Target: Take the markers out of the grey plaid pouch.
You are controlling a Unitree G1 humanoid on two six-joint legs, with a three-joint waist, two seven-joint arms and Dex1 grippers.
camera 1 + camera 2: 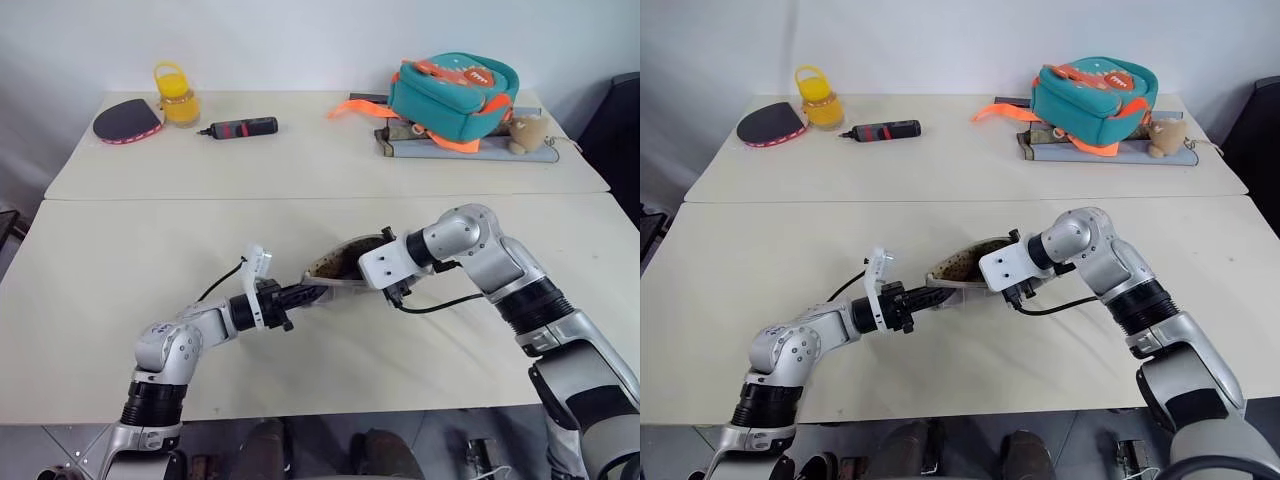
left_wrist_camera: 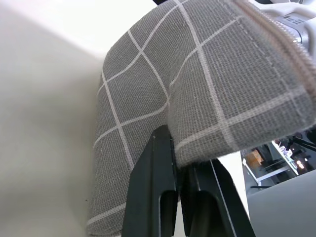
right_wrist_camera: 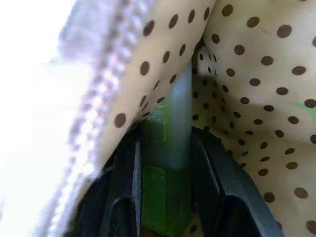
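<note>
Right gripper (image 3: 165,163) clamps green marker (image 3: 168,163) | left gripper (image 2: 180,192) pinches pouch (image 2: 197,84) — grey plaid, dotted lining

- Setting: a staged indoor test room, lab-like.
- Two plain cream worktops (image 1: 330,160) pushed together against a bare white wall (image 1: 300,40).
- At twelve o'clock, unrelated props: teal backpack (image 1: 450,95), table-tennis paddle (image 1: 125,122), yellow jar (image 1: 178,98).

Both arms have silver-grey rounded shells joined by black ribbed segments. A white bracket sits on each wrist, with a thin black cable looping beside it. The left gripper (image 2: 180,197) and right gripper (image 3: 165,197) each carry two flat black fingers.
</note>
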